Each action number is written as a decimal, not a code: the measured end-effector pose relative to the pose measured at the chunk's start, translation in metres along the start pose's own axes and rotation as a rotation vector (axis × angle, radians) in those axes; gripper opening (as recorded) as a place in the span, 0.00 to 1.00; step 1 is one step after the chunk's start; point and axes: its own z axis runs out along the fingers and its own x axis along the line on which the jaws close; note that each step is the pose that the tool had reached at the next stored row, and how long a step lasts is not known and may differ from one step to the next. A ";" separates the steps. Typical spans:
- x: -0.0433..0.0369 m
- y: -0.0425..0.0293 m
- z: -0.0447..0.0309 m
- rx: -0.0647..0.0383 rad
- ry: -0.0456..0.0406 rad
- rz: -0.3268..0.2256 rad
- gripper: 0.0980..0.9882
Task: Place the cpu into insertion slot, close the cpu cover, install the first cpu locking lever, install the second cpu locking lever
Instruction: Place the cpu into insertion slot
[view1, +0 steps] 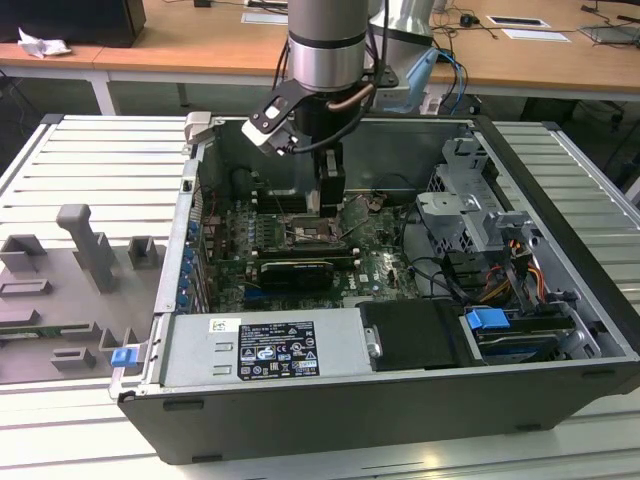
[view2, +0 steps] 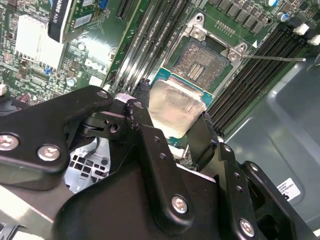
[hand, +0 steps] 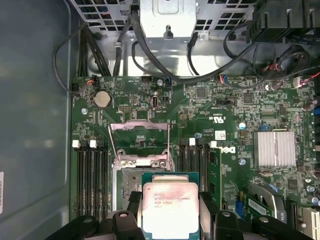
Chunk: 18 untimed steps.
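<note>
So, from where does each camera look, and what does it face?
Exterior view: off the arm, raised, looking down into the open computer case; arm and pincer show.
First wrist view: on the wrist, facing down on the motherboard; pincer fingers flank the cpu.
Second wrist view: on the wrist, slanting along the pincer toward the insertion slot.
Shared: both wrist views show the gripped cpu.

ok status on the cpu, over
Gripper shut on the cpu. Held above the insertion slot, not seated. Slot bare, cpu cover open. Nothing seen in the way.
</note>
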 end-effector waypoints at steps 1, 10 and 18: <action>0.0010 -0.0004 0.0026 0.000 0.0001 0.000 0.50; 0.0066 -0.0036 0.0239 0.000 0.0004 -0.002 0.50; 0.0088 -0.0110 0.0408 0.000 -0.0004 -0.003 0.50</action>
